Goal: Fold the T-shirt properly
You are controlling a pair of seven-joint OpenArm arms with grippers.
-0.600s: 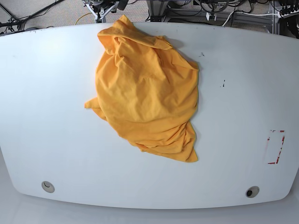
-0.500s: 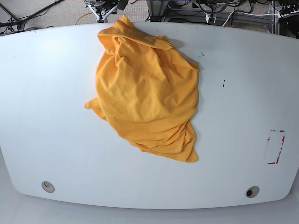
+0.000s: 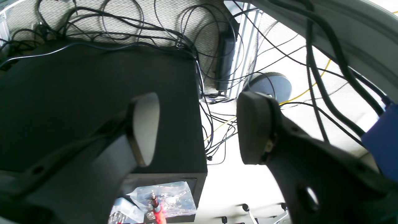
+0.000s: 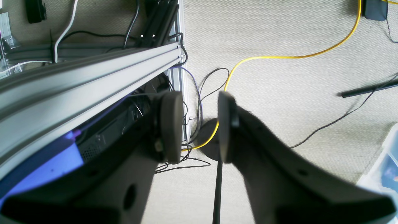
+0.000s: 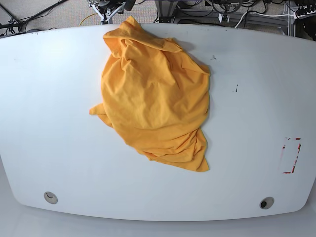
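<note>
The orange-yellow T-shirt [image 5: 155, 96] lies crumpled in a heap on the white table [image 5: 49, 123], from the far edge down past the middle. No lettering shows on it. Both arms are partly in the base view. My left gripper [image 3: 199, 127] is open and empty, seen over cables and a black box on the floor. My right gripper [image 4: 196, 124] is open and empty, seen over carpet beside an aluminium rail. The T-shirt does not show in either wrist view.
A red-marked rectangle [image 5: 291, 155] is on the table at the right. Two round holes [image 5: 50, 197] [image 5: 266, 203] sit near the front edge. Cables and frame legs [image 5: 197, 10] lie beyond the far edge. A yellow cable [image 4: 279, 57] runs over the carpet.
</note>
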